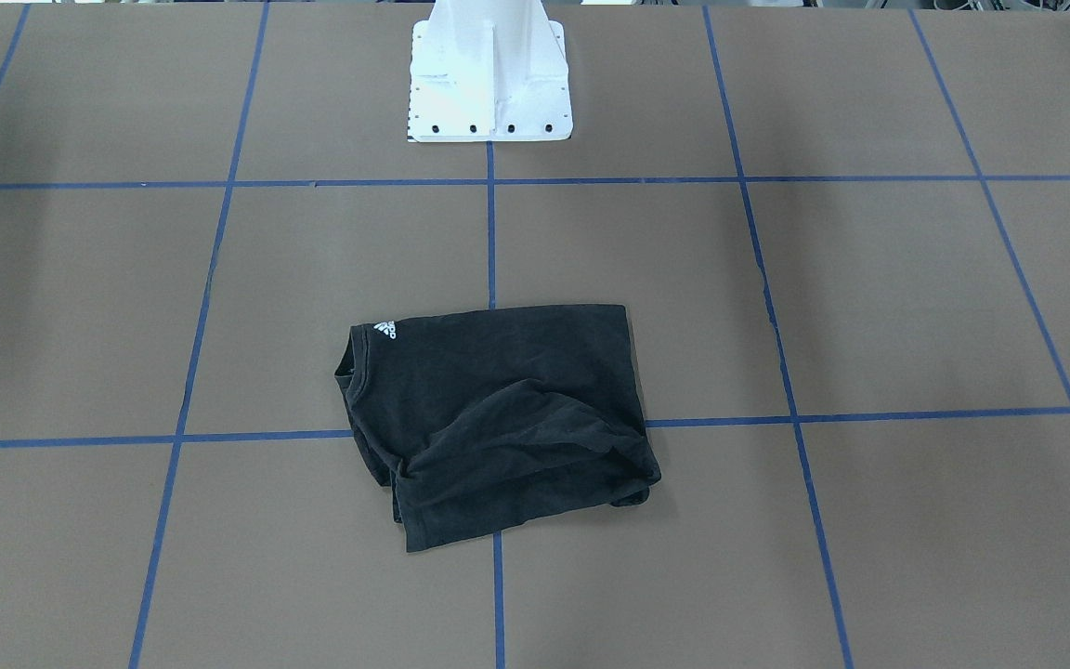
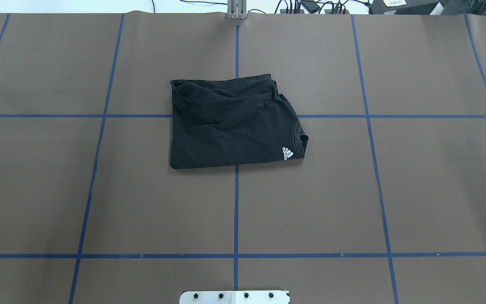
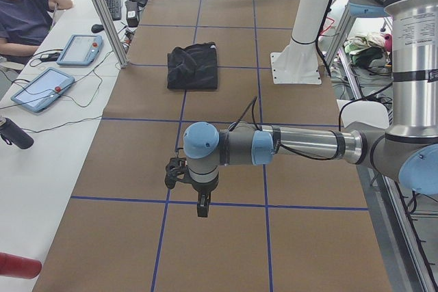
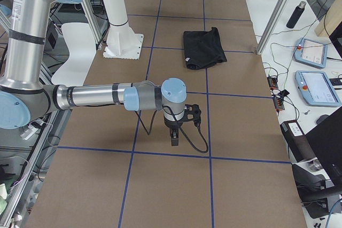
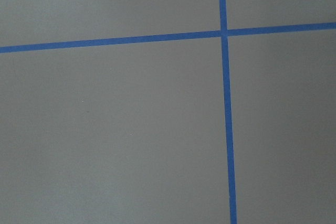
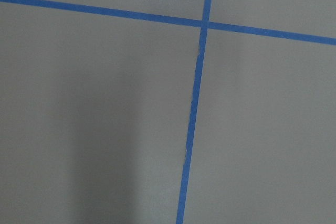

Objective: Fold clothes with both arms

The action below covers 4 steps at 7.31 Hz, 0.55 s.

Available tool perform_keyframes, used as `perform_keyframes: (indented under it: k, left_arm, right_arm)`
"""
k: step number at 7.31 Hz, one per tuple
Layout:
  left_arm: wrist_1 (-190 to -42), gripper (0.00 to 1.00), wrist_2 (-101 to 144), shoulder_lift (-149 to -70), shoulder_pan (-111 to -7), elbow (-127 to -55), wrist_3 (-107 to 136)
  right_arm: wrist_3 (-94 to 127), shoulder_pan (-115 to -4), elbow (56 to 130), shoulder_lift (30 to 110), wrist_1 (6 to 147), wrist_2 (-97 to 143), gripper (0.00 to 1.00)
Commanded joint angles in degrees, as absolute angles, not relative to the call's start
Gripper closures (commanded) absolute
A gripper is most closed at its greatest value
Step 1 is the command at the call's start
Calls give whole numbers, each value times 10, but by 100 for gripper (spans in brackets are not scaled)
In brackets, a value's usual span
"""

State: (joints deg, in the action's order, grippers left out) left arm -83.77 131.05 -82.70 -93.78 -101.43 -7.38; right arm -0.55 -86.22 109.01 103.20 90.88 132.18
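Folded black cloth T-shirt (image 2: pixel 226 126) lies centre-frame, brown blue-taped table (image 2: pixel 57 190) showing round all 4 edges. Left gripper (image 3: pixel 202 207) and right gripper (image 4: pixel 174 138) hang well apart; I cannot tell their opening.

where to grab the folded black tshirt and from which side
Probably both corners of the straight, flat near edge of the T-shirt, from above on the robot's side. The far edge is rumpled with loose layers, and the collar bunches at the robot's right.

Black folded T-shirt (image 2: pixel 230 126): centred on brown gridded table (image 2: pixel 437 190), before white pedestal base (image 1: pixel 489 84). Silver-grey left arm (image 3: pixel 301 145), silver-grey right arm (image 4: pixel 101 95): over opposite table ends, well apart from shirt.
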Motion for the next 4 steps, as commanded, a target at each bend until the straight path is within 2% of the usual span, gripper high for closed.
perform_keyframes:
  k: [1, 4]
  left_arm:
    - [-838, 0, 1310, -827, -938, -1014, -74]
    - [-838, 0, 1310, -827, -938, -1014, -73]
  right_arm:
    - [-9, -862, 1090, 1033, 909, 1322, 0]
    - [-6, -862, 1090, 1032, 908, 1322, 0]
